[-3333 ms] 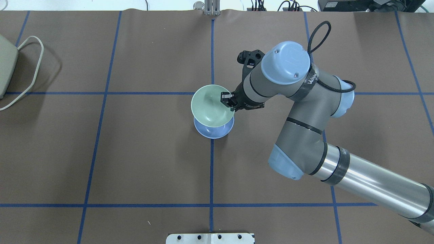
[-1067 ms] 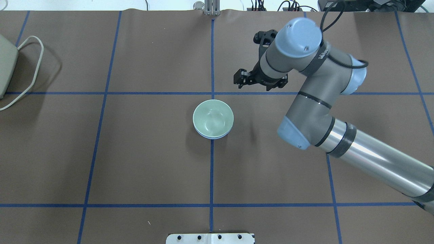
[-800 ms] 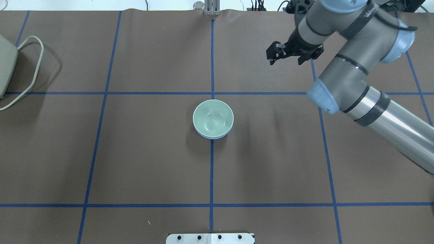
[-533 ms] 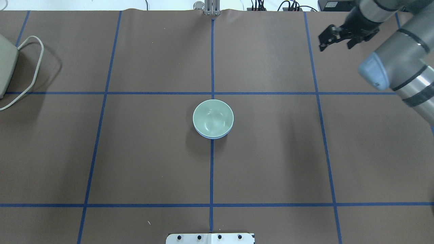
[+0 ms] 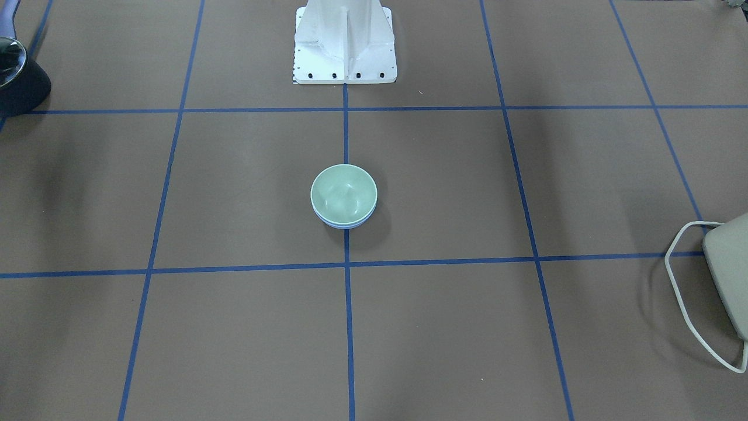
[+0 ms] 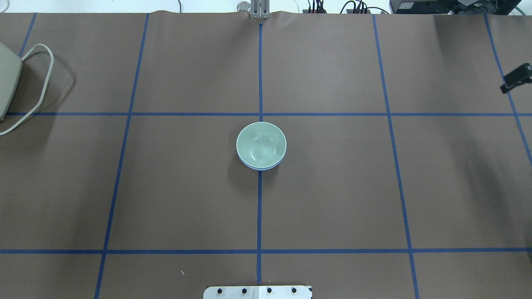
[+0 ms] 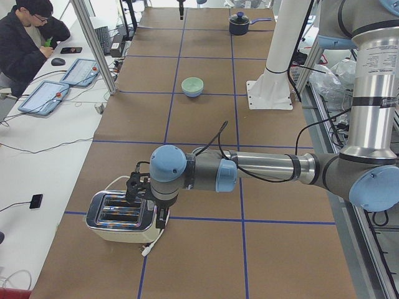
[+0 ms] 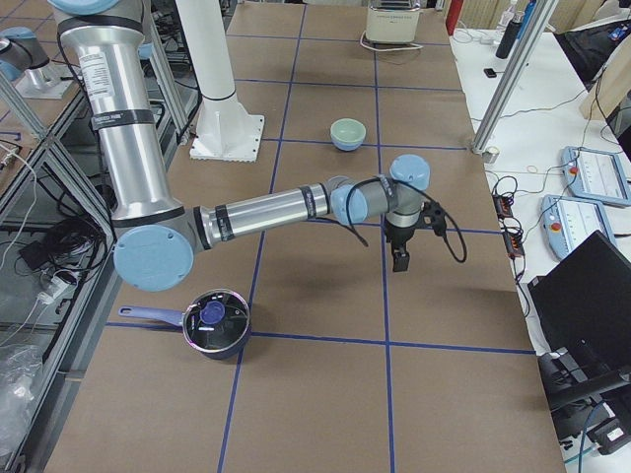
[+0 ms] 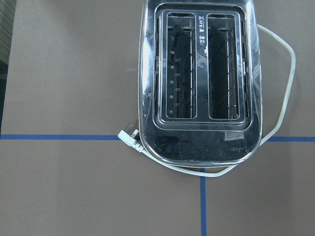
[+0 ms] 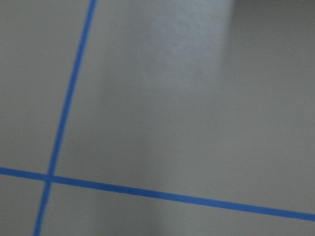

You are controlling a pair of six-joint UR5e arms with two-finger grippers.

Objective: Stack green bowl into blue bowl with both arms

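Observation:
The pale green bowl (image 6: pixel 261 144) sits nested inside the blue bowl (image 6: pixel 260 167) at the table's centre, and only the blue rim shows below it. The stack also shows in the front view, green bowl (image 5: pixel 343 196) in blue bowl (image 5: pixel 345 224), and in the side views (image 7: pixel 192 85) (image 8: pixel 347 131). My right gripper (image 8: pixel 400 258) hangs over bare table far from the bowls. Only a black tip of it (image 6: pixel 516 78) shows overhead, so I cannot tell its state. My left gripper (image 7: pixel 148 202) hovers over the toaster, and I cannot tell its state.
A chrome toaster (image 9: pixel 199 83) with a white cord stands at the table's left end (image 6: pixel 6 83). A dark pot with a lid (image 8: pixel 212 323) stands at the right end. The white pedestal base (image 5: pixel 345 41) is on the robot's side. An operator sits beside the table (image 7: pixel 28 37).
The right gripper let go of the green bowl, which now rests in the blue bowl. The right arm drew back up and rightward, almost out of the overhead view.

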